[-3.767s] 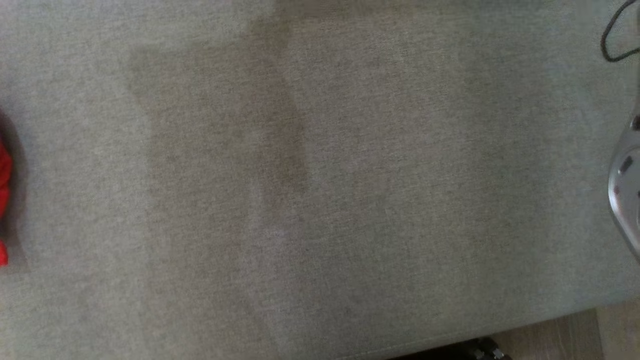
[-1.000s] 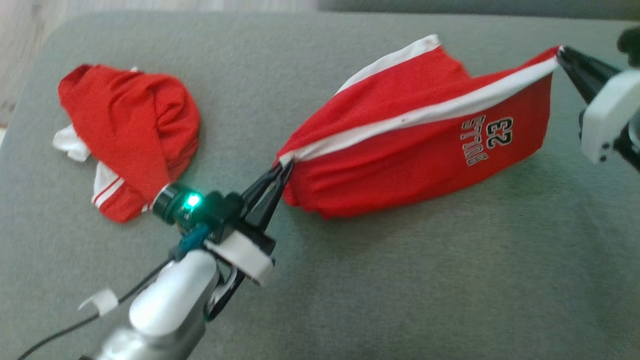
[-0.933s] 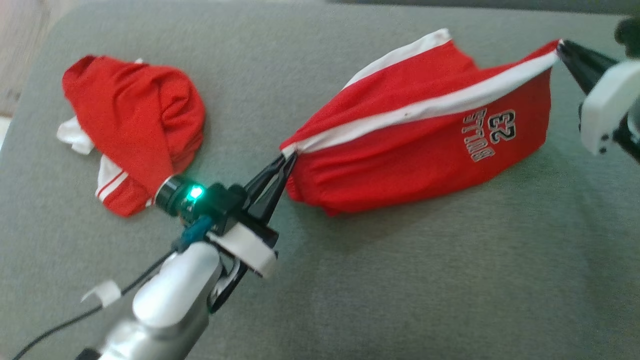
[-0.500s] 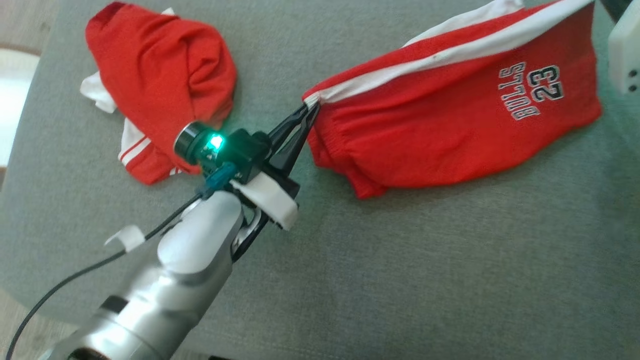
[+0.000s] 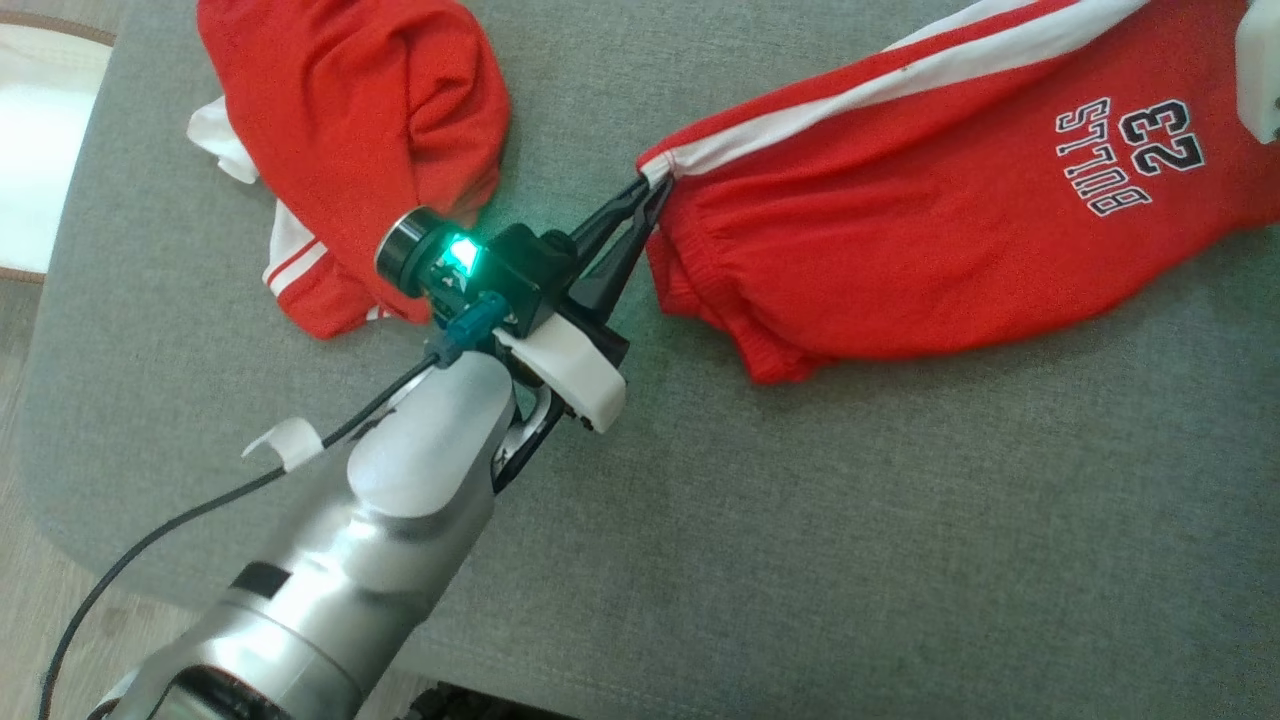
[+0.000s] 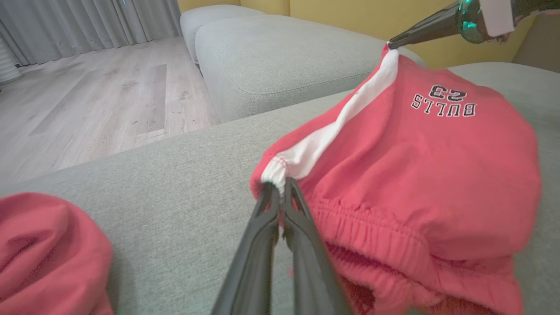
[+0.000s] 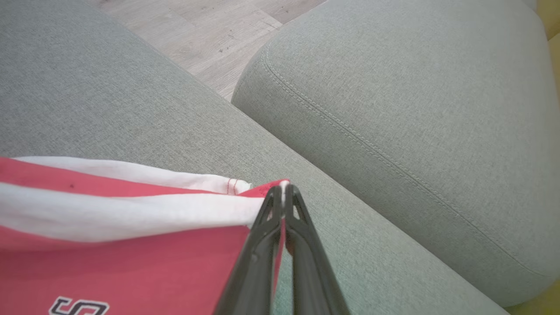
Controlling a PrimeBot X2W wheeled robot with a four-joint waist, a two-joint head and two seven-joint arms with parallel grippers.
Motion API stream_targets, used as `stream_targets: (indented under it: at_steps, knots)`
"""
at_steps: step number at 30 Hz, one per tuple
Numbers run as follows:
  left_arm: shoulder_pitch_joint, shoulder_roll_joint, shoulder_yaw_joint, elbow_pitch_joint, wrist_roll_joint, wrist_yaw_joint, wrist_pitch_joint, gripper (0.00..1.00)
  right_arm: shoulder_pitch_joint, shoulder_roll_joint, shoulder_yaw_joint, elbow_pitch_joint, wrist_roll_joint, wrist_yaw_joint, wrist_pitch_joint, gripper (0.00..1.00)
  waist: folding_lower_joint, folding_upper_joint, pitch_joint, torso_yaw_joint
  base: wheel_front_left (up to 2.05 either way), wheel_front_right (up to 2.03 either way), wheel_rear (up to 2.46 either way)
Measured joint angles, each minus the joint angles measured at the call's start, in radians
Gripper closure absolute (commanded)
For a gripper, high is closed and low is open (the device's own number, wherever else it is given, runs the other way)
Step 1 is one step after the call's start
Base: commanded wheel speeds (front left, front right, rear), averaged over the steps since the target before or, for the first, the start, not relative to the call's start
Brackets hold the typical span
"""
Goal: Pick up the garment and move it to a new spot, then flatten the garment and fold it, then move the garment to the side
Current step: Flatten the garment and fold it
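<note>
Red garment [image 5: 900, 250], a pair of sports shorts with a white side stripe and the print BULLS 23 in white-edged black letters, hangs stretched between the two hands over a grey sofa cushion [image 5: 800, 520]. The striped edge is pulled taut, while the lower folds sag and appear to rest on the cushion. The left hand [image 5: 655, 190] has its two dark fingers pressed together on the white end of the stripe, at the gathered elastic waistband. The right hand [image 7: 283, 189] pinches the opposite corner, at the hem where the stripe ends, its fingers likewise clamped on the cloth. In the left wrist view the right hand's fingers reach in from the upper right, gripping the raised far corner. A small green light [image 5: 462, 252] glows on the left wrist, and a thin black cable [image 5: 150, 540] trails beside the silver forearm [image 5: 400, 500]. To the left of the shorts and apart from them, a second red piece of clothing [image 5: 370, 150] with white trim lies crumpled on the same cushion, near its rounded edge. Beyond the cushion are a pale wood floor [image 6: 87, 109], another grey cushion [image 7: 415, 109], grey curtains [image 6: 87, 22] and a yellow wall [image 6: 341, 13]
</note>
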Motion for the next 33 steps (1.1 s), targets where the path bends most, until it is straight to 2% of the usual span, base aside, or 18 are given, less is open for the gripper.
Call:
stream_targets:
  at_steps: [1,2,3,4,9,17,20,24,29,33]
  knots:
    - [0.0,-0.003,0.01,0.002,0.0,0.0,0.0,1.0,-0.003,0.004,0.004,0.01,0.003,0.0,-0.007,1.0,0.0,0.0,0.001,0.002,0.0,0.0,0.0]
    - [-0.001,-0.005,0.016,0.004,0.003,0.0,0.0,0.97,-0.007,0.01,0.009,0.024,0.005,0.0,-0.014,0.6,-0.0001,0.0,0.002,0.004,0.0,0.0,0.0]
    - [-0.002,-0.006,0.019,0.007,0.005,0.0,0.0,0.25,-0.013,0.016,0.012,0.035,0.004,0.0,-0.03,0.0,0.0,0.0,0.002,0.006,0.0,0.0,0.0]
    - [-0.003,-0.009,0.024,0.011,0.007,0.0,0.0,0.0,-0.017,0.021,0.012,0.047,0.004,0.0,-0.043,0.0,0.0,0.0,0.002,0.007,0.0,0.0,0.0]
    - [-0.003,-0.021,0.058,0.014,0.021,0.001,0.0,0.0,-0.04,0.038,0.004,0.11,0.012,0.0,-0.116,0.0,0.0,0.0,-0.005,0.005,0.0,0.0,0.0]
    - [0.037,-0.013,0.129,-0.008,0.047,0.004,-0.001,0.0,-0.029,0.111,-0.044,0.196,0.04,0.0,-0.267,0.0,-0.0001,0.0,-0.079,-0.025,0.0,0.0,0.0]
    - [0.083,0.012,0.161,-0.048,0.082,0.049,-0.003,0.0,0.006,0.138,-0.071,0.204,0.04,0.0,-0.368,0.0,-0.0002,0.0,-0.122,-0.043,0.0,0.0,0.0]
    - [0.164,0.037,0.23,-0.122,0.092,0.093,-0.003,0.0,0.103,0.207,-0.119,0.198,0.045,0.0,-0.505,0.0,-0.0003,0.0001,-0.186,-0.071,0.0,0.0,0.0]
    - [0.298,0.051,0.32,-0.244,0.097,0.141,-0.004,0.0,0.206,0.272,-0.296,0.169,0.038,0.0,-0.55,0.0,-0.0004,0.0001,-0.265,-0.117,0.0,0.0,0.0]
    - [0.409,0.07,0.381,-0.325,0.125,0.179,-0.004,0.0,0.356,0.323,-0.451,0.008,-0.051,0.0,-0.551,0.0,-0.0004,0.0001,-0.318,-0.162,0.0,0.0,0.0]
